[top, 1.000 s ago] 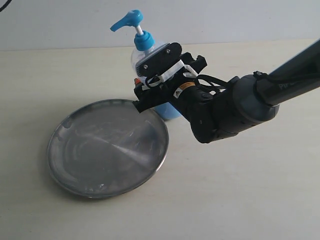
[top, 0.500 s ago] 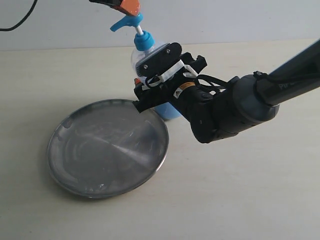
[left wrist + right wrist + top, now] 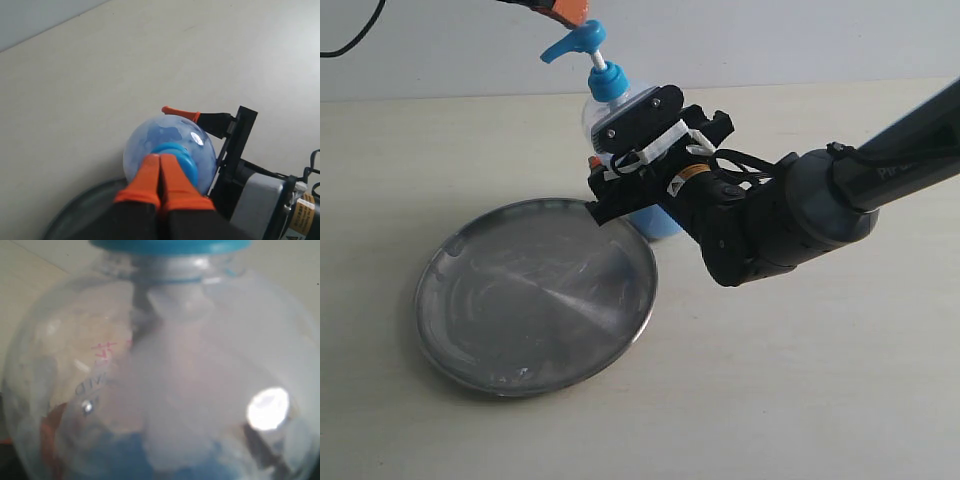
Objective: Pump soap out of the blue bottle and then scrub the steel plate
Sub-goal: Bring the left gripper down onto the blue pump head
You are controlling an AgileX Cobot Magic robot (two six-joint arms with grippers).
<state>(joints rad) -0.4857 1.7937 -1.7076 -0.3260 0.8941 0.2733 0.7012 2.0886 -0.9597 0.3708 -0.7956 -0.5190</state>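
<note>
Sitting between right fingers [image 3: 642,112], blue bottle [image 3: 607,82]

Black right arm [image 3: 840,190], white clips [image 3: 655,150], black cables [image 3: 752,165]; orange-fingered left hand [image 3: 159,160]

Bright even light; blurred, glare-spotted blue bottle [image 3: 150,380]

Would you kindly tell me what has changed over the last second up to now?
The left hand, fingers shut, came in from above and is now right over the pump head, which has not gone down. The right hand kept its hold on the bottle. The bottle and the plate did not move.
</note>
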